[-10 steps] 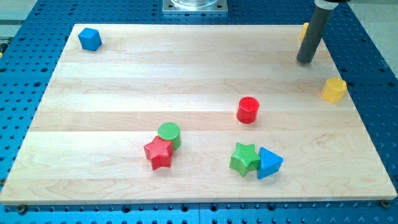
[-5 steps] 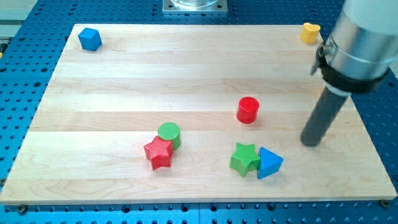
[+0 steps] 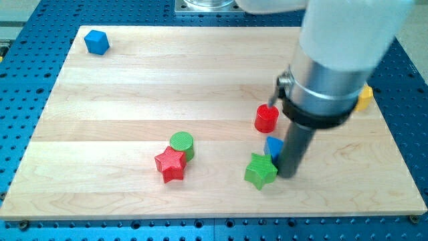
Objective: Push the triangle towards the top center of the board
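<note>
Blue triangle (image 3: 273, 146) touching my tip's (image 3: 287, 175) image-left side.

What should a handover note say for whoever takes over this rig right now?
My tip is down on the board, right of the green star and just below the blue triangle, which the rod partly hides.
Done: contact with the triangle appears made.
Left: nearly the whole push; the triangle sits low, right of centre, with the red cylinder just above it toward the top centre.
</note>
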Robot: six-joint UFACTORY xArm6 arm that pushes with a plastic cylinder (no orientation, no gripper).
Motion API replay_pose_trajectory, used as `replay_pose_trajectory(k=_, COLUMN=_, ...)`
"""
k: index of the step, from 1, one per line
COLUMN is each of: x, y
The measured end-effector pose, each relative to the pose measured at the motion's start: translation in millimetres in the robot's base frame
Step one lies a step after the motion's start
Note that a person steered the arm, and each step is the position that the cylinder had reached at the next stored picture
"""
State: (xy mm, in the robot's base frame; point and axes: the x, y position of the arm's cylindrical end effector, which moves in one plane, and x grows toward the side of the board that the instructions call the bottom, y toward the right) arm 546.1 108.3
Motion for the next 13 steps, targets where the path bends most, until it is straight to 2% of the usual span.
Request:
replay_pose_trajectory(k=2, x=-65.7, y=-48.5)
replay_pose_trajectory(k=4, x=-85.6, y=-136.0)
replay_pose_trajectory(k=5, x=-102.2, y=-150.5)
replay_pose_trajectory(k=6, x=-82.9, y=-150.0)
replay_pose_trajectory(k=7, x=-60.2, y=-111.9)
replay_pose_trajectory(k=9, x=-61.1, y=-28.4)
replay_pose_trajectory(k=11, x=-81.1, y=-58.9)
replay_pose_trajectory(k=13, x=-83.3, y=-73.3)
